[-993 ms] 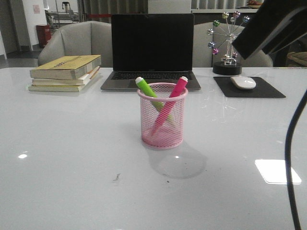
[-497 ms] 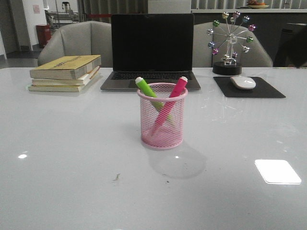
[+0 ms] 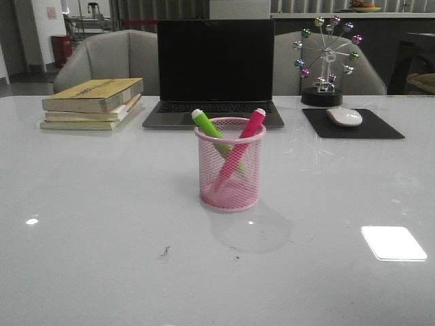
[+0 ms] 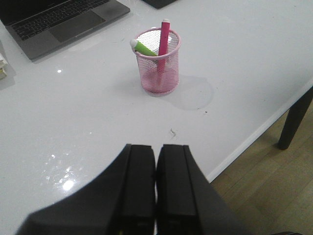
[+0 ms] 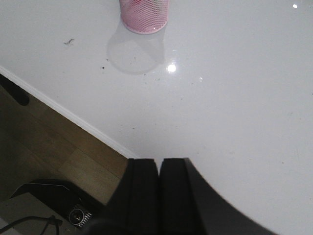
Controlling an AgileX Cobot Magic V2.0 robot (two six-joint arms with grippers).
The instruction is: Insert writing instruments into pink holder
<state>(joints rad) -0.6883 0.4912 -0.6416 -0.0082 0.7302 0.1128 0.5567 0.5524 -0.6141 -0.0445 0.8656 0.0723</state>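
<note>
The pink wire-mesh holder [image 3: 229, 170] stands upright in the middle of the white table. Inside it lean the lime green marker [image 3: 207, 125] and the magenta pink marker [image 3: 250, 130], crossing each other, white tips up. In the left wrist view the holder [image 4: 157, 73] with both markers shows well ahead of my left gripper [image 4: 156, 147], which is shut and empty. My right gripper [image 5: 159, 161] is shut and empty over the table's near edge, and only the holder's base [image 5: 144, 17] shows in its view. Neither arm appears in the front view.
Behind the holder sits an open laptop [image 3: 215, 75]. A stack of books [image 3: 92, 103] lies at the back left. A mouse [image 3: 344, 117] on a black pad [image 3: 353, 125] and a ferris-wheel ornament [image 3: 325, 61] stand at the back right. The table edge [image 5: 63, 113] drops to wooden floor.
The right arm and its cable, seen at the right edge a second ago, have withdrawn out of the front view. Holder and markers have not moved.
</note>
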